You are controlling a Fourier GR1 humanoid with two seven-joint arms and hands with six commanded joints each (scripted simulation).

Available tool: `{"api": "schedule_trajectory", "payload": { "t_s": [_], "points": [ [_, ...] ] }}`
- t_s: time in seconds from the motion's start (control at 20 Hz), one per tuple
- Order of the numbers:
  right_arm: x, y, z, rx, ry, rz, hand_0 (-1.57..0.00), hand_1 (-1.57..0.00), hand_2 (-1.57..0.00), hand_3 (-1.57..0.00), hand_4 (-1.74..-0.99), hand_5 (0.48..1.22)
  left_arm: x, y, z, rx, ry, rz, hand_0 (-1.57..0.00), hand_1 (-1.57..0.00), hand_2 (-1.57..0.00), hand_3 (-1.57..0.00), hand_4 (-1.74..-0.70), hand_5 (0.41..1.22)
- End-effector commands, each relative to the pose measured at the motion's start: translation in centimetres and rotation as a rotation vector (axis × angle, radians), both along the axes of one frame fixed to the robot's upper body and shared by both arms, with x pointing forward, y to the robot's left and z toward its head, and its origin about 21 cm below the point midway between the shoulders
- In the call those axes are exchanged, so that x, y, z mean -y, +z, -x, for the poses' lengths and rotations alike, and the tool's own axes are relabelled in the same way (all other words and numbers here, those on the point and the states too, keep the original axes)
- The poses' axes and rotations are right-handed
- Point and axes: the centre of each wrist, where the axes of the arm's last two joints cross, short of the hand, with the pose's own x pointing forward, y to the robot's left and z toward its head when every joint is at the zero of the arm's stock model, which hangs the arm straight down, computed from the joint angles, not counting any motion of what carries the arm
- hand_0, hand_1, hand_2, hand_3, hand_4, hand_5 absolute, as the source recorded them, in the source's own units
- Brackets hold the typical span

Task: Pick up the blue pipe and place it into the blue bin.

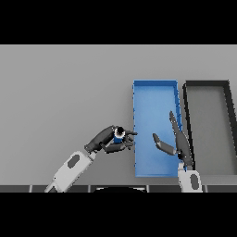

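Blue pipe [119,135] sits curled inside the left hand [107,140], just beside the blue bin [154,95]'s near-left wall. I'd carry it clear over that wall before loosening. Right hand [178,141] hangs open over the bin; black bin [209,85] beyond.

Even, flat, moderately bright light; only faint soft shadows, no glare.

Two arms come up from the bottom of the frame, each a white shell with a grey oval inset near the wrist. The left hand [107,140] and right hand [178,143] are dark charcoal, with slim jointed fingers.
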Motion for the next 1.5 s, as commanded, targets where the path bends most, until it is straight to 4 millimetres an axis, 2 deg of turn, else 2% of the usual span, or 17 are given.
{"api": "schedule_trajectory", "payload": {
  "t_s": [0.0, 0.15, 0.3, 0.4, 0.45, 0.5, 0.6, 0.7, 0.8, 0.95, 1.15, 1.45],
  "points": [
    [0.0, 0.1, 0.0, 0.000, 0.000, 0.001, 0.00, 0.00, 0.00, 0.00, -1.136, 0.604, -0.4, 0.3, -0.1, 0.009, 0.005, -0.004, -1.56, -1.56, -1.56, -1.49, -1.74, 1.218],
    [0.2, 0.1, 0.2, -0.002, -0.006, -0.002, 0.00, 0.00, 0.00, 0.00, -1.127, 0.605, 0.2, 0.8, 0.2, 0.011, -0.010, -0.026, -1.57, -1.57, -1.57, -1.50, -1.74, 1.219],
    [-0.2, -0.1, 0.5, -0.024, -0.022, -0.020, 0.00, 0.00, 0.00, 0.00, -1.178, 0.605, 0.1, 0.1, 0.2, -0.011, -0.004, -0.059, -1.57, -1.57, -1.57, -1.50, -1.74, 1.219],
    [-0.5, 0.2, 0.5, -0.030, -0.038, -0.033, 0.00, 0.00, 0.00, 0.00, -1.176, 0.605, 0.1, 0.5, -0.1, -0.005, -0.002, -0.059, -1.57, -1.57, -1.57, -1.49, -1.74, 1.219],
    [0.1, 0.2, 0.8, -0.005, -0.013, -0.060, 0.00, 0.00, 0.00, 0.00, -1.186, 0.615, -0.1, 0.3, -0.2, -0.008, 0.001, -0.058, -1.57, -1.57, -1.57, -1.50, -1.74, 1.220],
    [0.0, 0.6, 0.5, 0.018, 0.025, -0.113, 0.00, 0.00, 0.00, 0.00, -1.196, 0.622, 0.1, 0.5, -0.1, 0.002, -0.007, -0.057, -1.57, -1.57, -1.57, -1.50, -1.74, 1.220],
    [1.0, 2.7, 0.1, 0.059, 0.156, -0.229, 0.00, 0.00, 0.00, 0.00, -1.212, 0.589, 0.1, 0.3, 0.3, -0.008, -0.012, -0.057, -1.57, -1.57, -1.57, -1.50, -1.74, 1.220],
    [1.7, 5.4, 0.0, 0.067, 0.291, -0.239, 0.00, 0.00, 0.00, 0.00, -1.256, 0.558, 0.2, 0.1, 0.3, -0.007, -0.010, -0.059, -1.57, -1.57, -1.57, -1.50, -1.74, 1.221],
    [1.1, 8.1, -0.7, 0.054, 0.416, -0.201, 0.00, 0.00, 0.00, 0.00, -1.303, 0.515, 0.4, 0.4, 0.1, 0.002, -0.012, -0.065, -1.57, -1.57, -1.57, -1.49, -1.74, 1.221],
    [-0.4, 10.9, -1.3, 0.029, 0.575, -0.152, 0.00, 0.00, 0.00, 0.00, -1.314, 0.500, 0.0, 0.3, 0.0, 0.021, -0.015, -0.060, -1.57, -1.57, -1.57, -1.49, -1.74, 1.221],
    [-3.1, 13.2, -2.6, 0.032, 0.720, -0.065, 0.00, 0.00, 0.00, 0.00, -1.311, 0.517, 0.1, 0.4, -0.1, 0.020, -0.017, -0.065, -1.57, -1.57, -1.57, -1.48, -1.74, 1.221],
    [-7.3, 14.2, -4.1, 0.013, 0.859, 0.011, 0.00, 0.00, 0.00, 0.00, -1.232, 0.531, 0.2, 0.4, -0.1, 0.019, -0.053, -0.040, -1.57, -1.57, -1.57, -1.52, -1.74, 1.221]
  ]
}}
